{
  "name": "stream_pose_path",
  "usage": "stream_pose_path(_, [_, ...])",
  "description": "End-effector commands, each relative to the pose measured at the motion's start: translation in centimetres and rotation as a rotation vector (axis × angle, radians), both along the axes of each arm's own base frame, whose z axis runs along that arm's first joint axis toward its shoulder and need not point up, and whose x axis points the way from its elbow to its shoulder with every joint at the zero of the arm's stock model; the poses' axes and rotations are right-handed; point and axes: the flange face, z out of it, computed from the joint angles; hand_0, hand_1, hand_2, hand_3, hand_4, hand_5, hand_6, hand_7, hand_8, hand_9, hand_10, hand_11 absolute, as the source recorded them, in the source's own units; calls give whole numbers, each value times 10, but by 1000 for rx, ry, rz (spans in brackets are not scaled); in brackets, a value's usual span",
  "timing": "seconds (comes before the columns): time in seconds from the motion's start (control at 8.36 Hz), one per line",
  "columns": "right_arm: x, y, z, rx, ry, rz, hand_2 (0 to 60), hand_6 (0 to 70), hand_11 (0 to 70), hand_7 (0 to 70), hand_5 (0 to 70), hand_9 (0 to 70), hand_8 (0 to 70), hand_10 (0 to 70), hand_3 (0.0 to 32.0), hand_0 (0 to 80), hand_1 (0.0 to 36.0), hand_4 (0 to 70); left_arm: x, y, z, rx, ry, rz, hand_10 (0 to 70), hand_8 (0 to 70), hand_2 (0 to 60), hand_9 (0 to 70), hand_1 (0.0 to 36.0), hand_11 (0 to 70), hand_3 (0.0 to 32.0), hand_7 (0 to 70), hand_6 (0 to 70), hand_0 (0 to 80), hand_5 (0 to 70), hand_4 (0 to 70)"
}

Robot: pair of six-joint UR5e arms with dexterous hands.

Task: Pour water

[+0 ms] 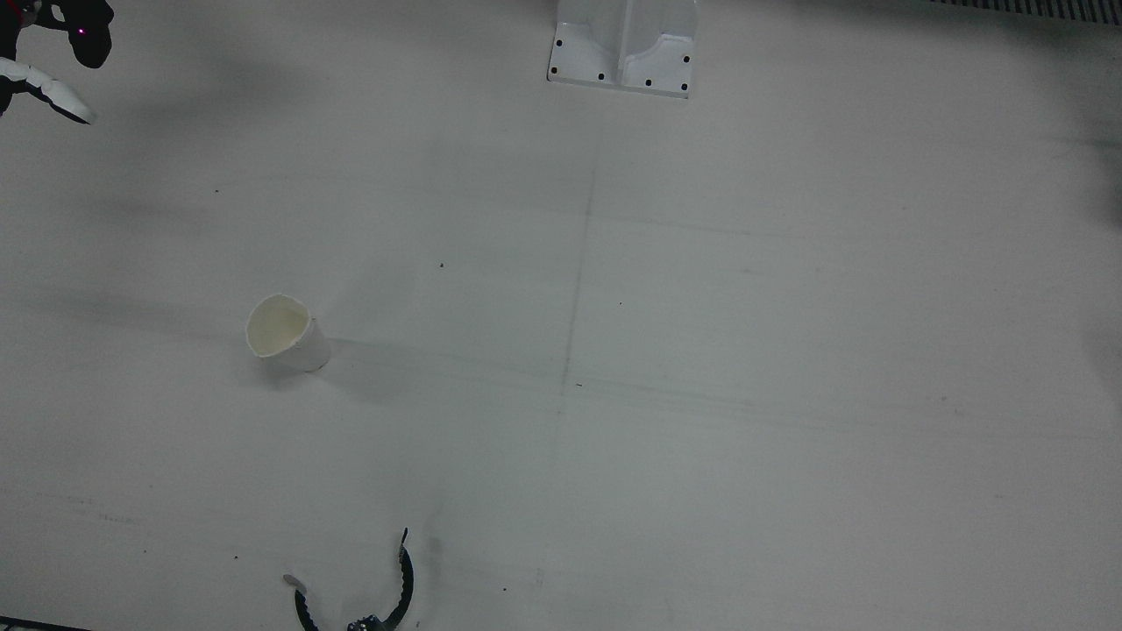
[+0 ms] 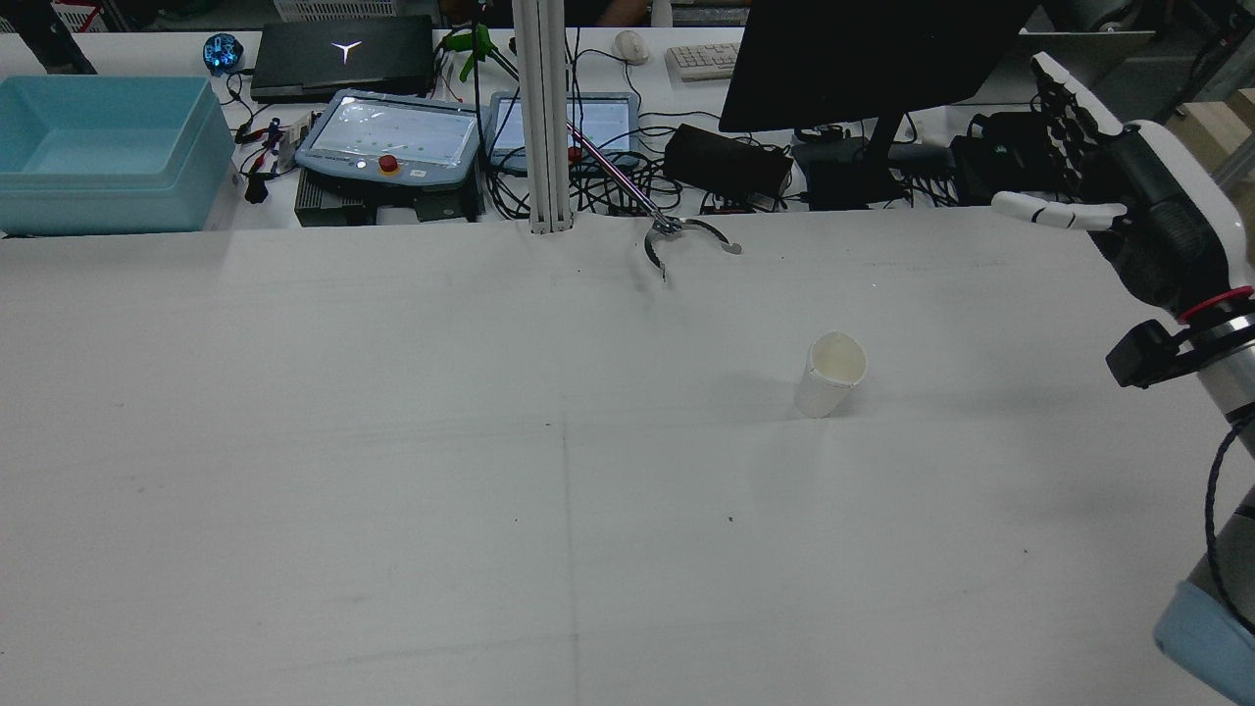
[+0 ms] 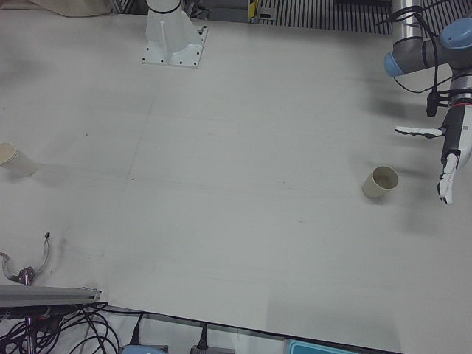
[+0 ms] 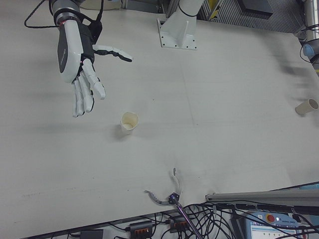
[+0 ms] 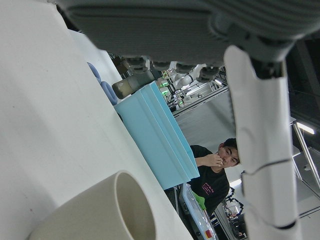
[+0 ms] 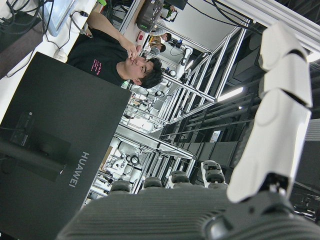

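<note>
- Right hand [image 4: 79, 64]: fingers spread, empty, raised beside white paper cup [image 4: 129, 122], apart from it.
- Left hand [image 3: 448, 155]: fingers apart, empty, near beige cup [image 3: 380, 181]; the left-front view shows both.
- Table [image 2: 392, 441]: grabber tool [image 2: 686, 235] at far edge.
- Monitor [image 6: 55, 150]: reads "HUAWEI".

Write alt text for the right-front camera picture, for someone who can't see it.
The right robot hand, open with fingers spread and pointing down, hangs above a white table, up and to the left of an upright paper cup. A second cup stands near the right edge, and a metal claw tool lies at the front edge by cables.
</note>
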Motion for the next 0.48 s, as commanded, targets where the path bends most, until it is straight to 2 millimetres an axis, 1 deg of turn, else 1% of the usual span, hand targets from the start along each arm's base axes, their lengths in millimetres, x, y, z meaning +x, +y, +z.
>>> stream_pose_path(0.0, [-39, -4, 36, -66, 49, -62, 152, 60, 0, 0, 64, 1, 20, 0, 84, 498, 199, 0, 4, 5, 9, 52, -69, 21, 14, 0, 0, 0, 139, 47, 0, 0, 0, 634, 0, 94])
stream_pose_path(0.12, [-60, -5, 56, -92, 70, -98, 174, 69, 0, 16, 69, 12, 31, 0, 78, 503, 210, 0, 12, -3, 4, 69, -66, 40, 19, 0, 0, 0, 159, 57, 0, 0, 2, 744, 0, 112])
stream_pose_path(0.24, [-69, -9, 67, -82, 61, -106, 182, 53, 0, 0, 74, 10, 28, 0, 66, 516, 230, 0, 25, -16, -2, 89, -74, 68, 26, 0, 0, 0, 182, 69, 0, 0, 13, 800, 0, 119])
stream_pose_path(0.36, [-70, -10, 70, -80, 53, -107, 168, 39, 0, 0, 69, 7, 26, 0, 64, 507, 218, 0, 45, -37, -10, 112, -82, 102, 34, 0, 0, 0, 206, 83, 0, 10, 27, 800, 0, 140])
